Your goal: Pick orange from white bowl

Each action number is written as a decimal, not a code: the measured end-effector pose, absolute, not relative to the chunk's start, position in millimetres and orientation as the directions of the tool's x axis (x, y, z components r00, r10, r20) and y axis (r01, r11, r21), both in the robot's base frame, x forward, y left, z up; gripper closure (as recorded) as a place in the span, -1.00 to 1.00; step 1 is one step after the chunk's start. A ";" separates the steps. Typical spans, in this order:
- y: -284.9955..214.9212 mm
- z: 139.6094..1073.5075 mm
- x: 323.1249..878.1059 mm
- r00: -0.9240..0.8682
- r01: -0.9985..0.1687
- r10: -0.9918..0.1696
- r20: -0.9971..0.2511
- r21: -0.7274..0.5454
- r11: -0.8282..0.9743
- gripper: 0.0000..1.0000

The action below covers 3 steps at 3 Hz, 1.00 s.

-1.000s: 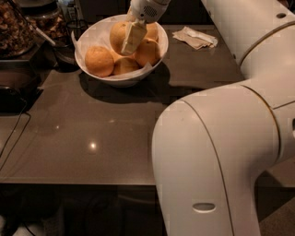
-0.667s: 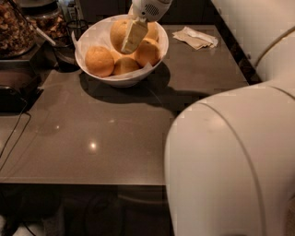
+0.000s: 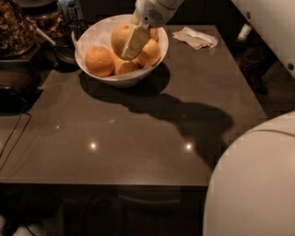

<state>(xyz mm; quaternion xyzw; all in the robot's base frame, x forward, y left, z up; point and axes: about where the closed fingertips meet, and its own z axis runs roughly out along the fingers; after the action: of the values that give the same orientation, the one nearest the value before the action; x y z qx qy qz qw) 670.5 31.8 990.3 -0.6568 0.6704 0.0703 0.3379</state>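
The white bowl (image 3: 94, 34) stands at the back left of the dark table (image 3: 138, 133) and holds several oranges. One orange (image 3: 99, 61) lies at its left, another orange (image 3: 151, 51) at its right, and a top orange (image 3: 119, 37) sits on the pile. My gripper (image 3: 129, 45) reaches down from above into the bowl, against the right side of the top orange. Its white wrist (image 3: 152, 11) is just above the bowl's far rim.
A crumpled paper napkin (image 3: 196, 37) lies at the back right. Dark containers with food (image 3: 18, 27) and a small dark bowl (image 3: 64, 53) crowd the back left. A black cable (image 3: 14, 133) runs along the left edge. My white arm body (image 3: 253, 184) fills the lower right.
My arm's large white body has swung out of the middle of the view, uncovering the table. The gripper stays at the top orange in the bowl.
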 end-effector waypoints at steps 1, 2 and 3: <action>32.0 990.1 670.5 0.091 -0.928 -0.833 -0.545 -0.349 0.127 1.00; 29.3 998.3 651.3 0.075 -0.917 -0.825 -0.561 -0.364 0.164 1.00; 24.7 1005.6 619.9 0.045 -0.895 -0.802 -0.595 -0.380 0.232 1.00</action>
<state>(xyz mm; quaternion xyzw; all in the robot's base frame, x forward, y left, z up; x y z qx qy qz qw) 619.9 24.7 1005.6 -0.6165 0.6883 0.0617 0.3773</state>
